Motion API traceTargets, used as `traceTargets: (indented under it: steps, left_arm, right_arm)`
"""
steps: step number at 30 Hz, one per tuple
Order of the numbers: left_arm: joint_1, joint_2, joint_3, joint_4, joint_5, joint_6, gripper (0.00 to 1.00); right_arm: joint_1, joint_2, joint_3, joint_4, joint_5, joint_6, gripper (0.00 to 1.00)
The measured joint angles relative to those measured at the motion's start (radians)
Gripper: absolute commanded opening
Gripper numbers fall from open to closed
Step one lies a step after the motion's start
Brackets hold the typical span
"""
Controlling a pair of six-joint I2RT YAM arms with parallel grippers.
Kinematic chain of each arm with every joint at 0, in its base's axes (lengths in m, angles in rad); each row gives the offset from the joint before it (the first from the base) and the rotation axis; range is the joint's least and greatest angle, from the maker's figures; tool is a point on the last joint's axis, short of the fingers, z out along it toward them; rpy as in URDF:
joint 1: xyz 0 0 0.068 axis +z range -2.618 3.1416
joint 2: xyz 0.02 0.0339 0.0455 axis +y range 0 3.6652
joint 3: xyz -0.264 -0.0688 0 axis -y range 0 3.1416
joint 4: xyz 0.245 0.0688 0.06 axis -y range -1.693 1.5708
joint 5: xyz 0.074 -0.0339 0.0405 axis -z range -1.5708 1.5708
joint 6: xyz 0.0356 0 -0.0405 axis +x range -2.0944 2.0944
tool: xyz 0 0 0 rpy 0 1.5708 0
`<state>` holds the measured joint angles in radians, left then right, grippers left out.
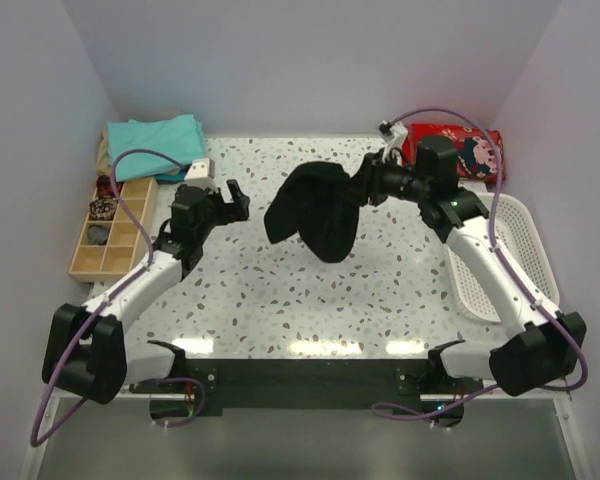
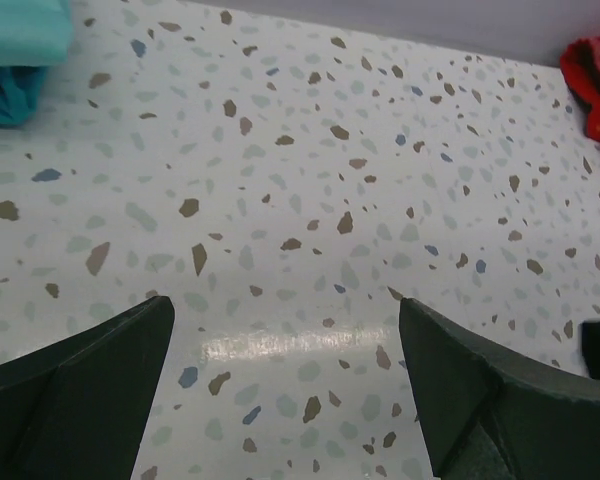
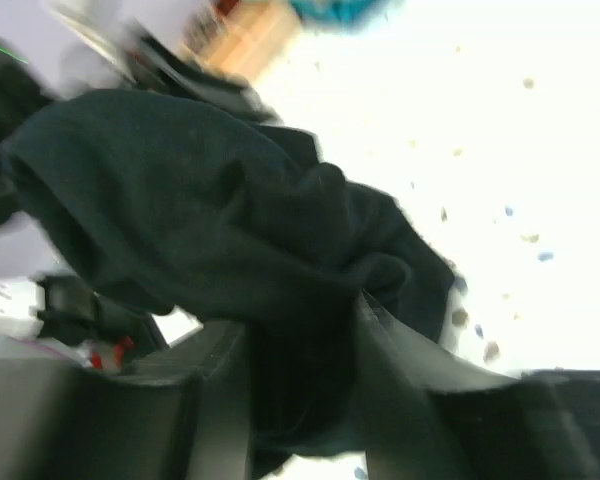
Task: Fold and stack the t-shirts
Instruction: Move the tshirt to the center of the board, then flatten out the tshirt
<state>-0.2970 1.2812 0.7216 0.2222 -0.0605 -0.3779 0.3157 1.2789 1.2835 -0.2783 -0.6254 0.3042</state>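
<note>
Dangling: one black tee [image 1: 315,212] in right gripper [image 1: 364,190] | left gripper [image 2: 285,330] wide, empty | one teal stack [image 1: 158,135]

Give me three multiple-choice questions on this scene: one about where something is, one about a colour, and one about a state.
1. Where on the table do the folded teal t-shirts lie?
A. far left corner
B. middle
C. near right corner

2. What colour is the bunched t-shirt hanging from the right end effector?
A. red
B. white
C. black

3. What state is the left end effector in?
A. shut on cloth
B. open and empty
C. shut on nothing

Answers:
1 A: the top view shows the teal stack at the far left corner.
2 C: the bunched t-shirt is black in both the top view and the right wrist view.
3 B: the left wrist view shows its fingers wide apart with only bare table between them.
</note>
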Motion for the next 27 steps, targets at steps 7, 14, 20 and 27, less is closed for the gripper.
traceTargets:
  steps: [7, 14, 20, 27]
  left_arm:
    - [0.000, -0.208, -0.021, -0.054, -0.139, -0.024, 1.00]
    - [0.000, -0.192, -0.031, -0.053, -0.114, -0.023, 1.00]
    - [0.000, -0.102, -0.078, -0.015, 0.002, -0.024, 1.00]
    - [-0.012, 0.009, -0.184, 0.035, 0.138, -0.058, 1.00]
  right_arm:
    - [0.009, 0.059, -0.103, -0.095, 0.244, -0.014, 0.66]
    - [0.003, 0.061, -0.106, -0.157, 0.449, -0.052, 0.66]
    - [0.024, 0.164, -0.106, -0.177, 0.317, -0.085, 0.66]
    - [0.202, 0.254, -0.109, -0.222, 0.222, -0.116, 0.66]
